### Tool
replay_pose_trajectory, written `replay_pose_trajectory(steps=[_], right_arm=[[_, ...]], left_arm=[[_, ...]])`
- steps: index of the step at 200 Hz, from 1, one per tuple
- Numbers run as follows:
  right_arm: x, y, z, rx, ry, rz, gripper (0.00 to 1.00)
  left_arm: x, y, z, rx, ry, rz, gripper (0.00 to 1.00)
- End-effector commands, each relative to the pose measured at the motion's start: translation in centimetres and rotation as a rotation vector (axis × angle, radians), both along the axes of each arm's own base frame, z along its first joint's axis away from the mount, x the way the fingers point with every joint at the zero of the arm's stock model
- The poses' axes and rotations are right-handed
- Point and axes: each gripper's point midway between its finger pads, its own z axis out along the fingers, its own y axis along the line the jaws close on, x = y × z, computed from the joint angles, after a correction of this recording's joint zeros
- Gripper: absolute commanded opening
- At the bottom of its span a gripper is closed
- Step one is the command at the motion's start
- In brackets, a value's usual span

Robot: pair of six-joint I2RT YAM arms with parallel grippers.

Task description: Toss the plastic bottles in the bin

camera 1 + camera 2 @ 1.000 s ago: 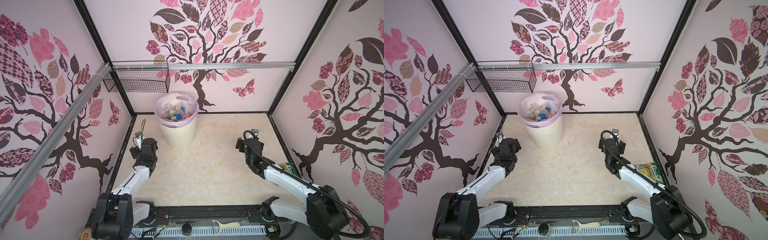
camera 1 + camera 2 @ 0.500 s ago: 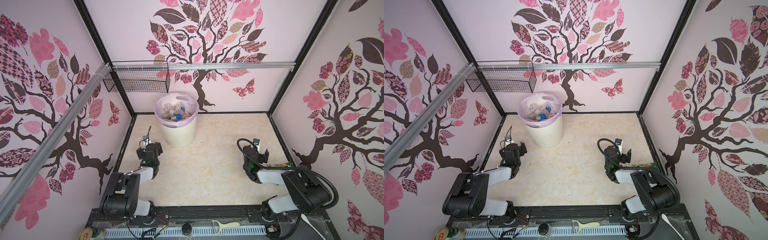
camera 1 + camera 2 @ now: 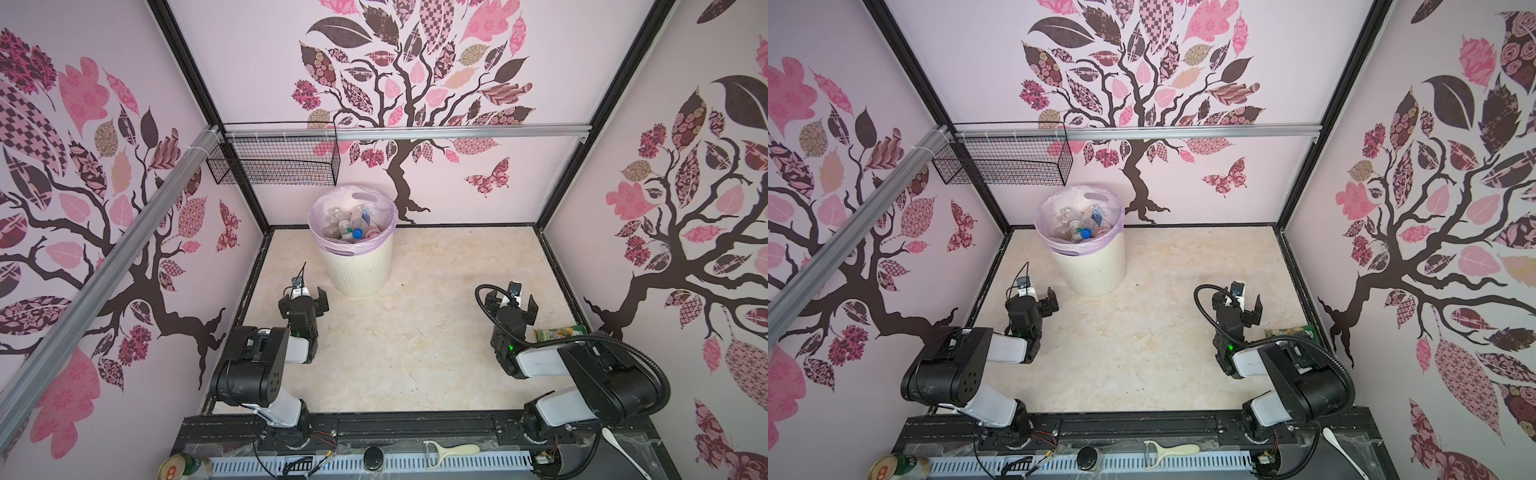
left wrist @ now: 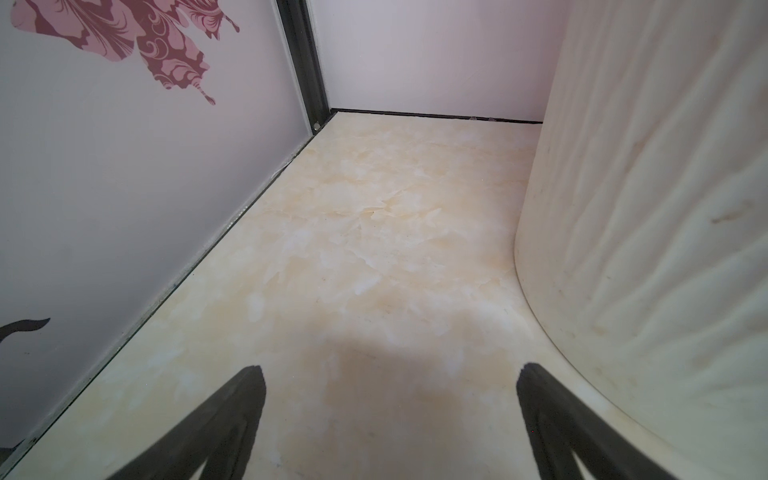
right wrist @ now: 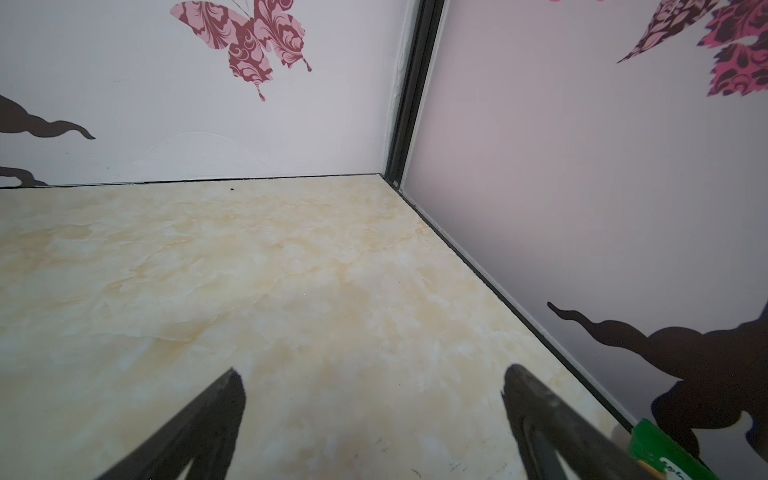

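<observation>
- The plastic bottles (image 3: 351, 226) lie in a heap inside the bin (image 3: 361, 276).
- The left gripper (image 3: 304, 300) and the right gripper (image 3: 511, 305) stand spread wide, holding nothing.
- Such bottles seem light, thin-walled and slippery; a hold around the middle of the body is probably best.

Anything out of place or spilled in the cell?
Only a green-yellow snack packet, lying at the right edge of the floor beside the right arm. The bin stands upright, plastic bottles inside, nothing spilled.
</observation>
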Motion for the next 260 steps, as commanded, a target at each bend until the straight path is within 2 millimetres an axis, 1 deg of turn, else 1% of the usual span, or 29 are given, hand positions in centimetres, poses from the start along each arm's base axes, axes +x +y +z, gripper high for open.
replay_pose_trajectory(steps=[1,40,63,76,91,104,110,114,124,126,129,147,161,230,235,242,247,250,260], right_arm=[[0.1,0.6,2.3,0.043,-0.107,0.047,1.0],[0.8,0.8,2.0,0.029,-0.079,0.047,1.0],[0.3,-0.4,2.2,0.037,-0.098,-0.026,1.0],[0.5,-0.2,2.0,0.039,-0.098,0.014,1.0],[-0.1,-1.1,1.1,0.101,-0.144,0.087,1.0],[-0.1,-0.6,1.7,0.094,-0.197,0.15,1.0],[0.2,0.1,1.2,0.076,-0.175,0.19,1.0],[0.2,0.2,1.9,0.078,-0.206,0.2,1.0],[0.1,0.1,2.1,0.09,-0.211,0.196,1.0],[0.3,0.2,1.5,0.089,-0.186,0.195,1.0],[0.4,0.2,1.3,0.09,-0.171,0.193,1.0],[1.1,-0.5,0.8,0.121,-0.139,0.173,1.0],[1.4,-0.4,0.6,0.124,-0.117,0.172,1.0],[1.7,-0.5,0.5,0.127,-0.109,0.172,0.99],[2.1,-0.5,0.4,0.137,-0.104,0.18,1.0],[3.1,-0.5,-1.0,0.173,-0.04,0.2,0.99],[4.2,-0.3,-1.2,0.169,-0.011,0.209,0.99],[4.6,-0.3,-1.7,0.17,0.015,0.213,0.99],[4.2,-0.6,-1.8,0.2,0.006,0.241,0.99]], left_arm=[[0.8,0.0,1.7,-0.002,-0.056,-0.005,0.98],[0.8,0.0,1.7,-0.003,-0.052,-0.008,0.98],[0.8,0.0,1.6,-0.003,-0.051,-0.008,0.98],[0.8,0.0,1.7,-0.002,-0.052,-0.007,0.99],[0.8,0.0,1.7,-0.002,-0.053,-0.009,0.98],[0.7,0.0,1.6,-0.002,-0.051,-0.007,0.98],[0.8,0.0,1.7,-0.003,-0.053,-0.006,0.99],[0.8,0.0,1.7,-0.002,-0.052,-0.007,0.98],[0.7,0.0,1.6,-0.003,-0.051,-0.008,0.99],[0.8,0.0,1.6,-0.002,-0.052,-0.008,0.98],[0.7,0.0,1.6,-0.002,-0.05,-0.008,0.98],[0.8,0.0,1.7,-0.003,-0.052,-0.009,0.99],[0.8,0.0,1.6,-0.002,-0.051,-0.008,0.98],[0.8,0.0,1.6,-0.003,-0.052,-0.008,0.98],[0.8,0.0,1.6,-0.003,-0.051,-0.008,0.98],[0.8,0.0,1.7,-0.003,-0.053,-0.008,0.98],[0.8,0.0,1.6,-0.002,-0.051,-0.008,0.99],[0.7,0.0,1.6,-0.002,-0.05,-0.008,0.98],[0.8,0.0,1.7,-0.002,-0.053,-0.008,0.98]])
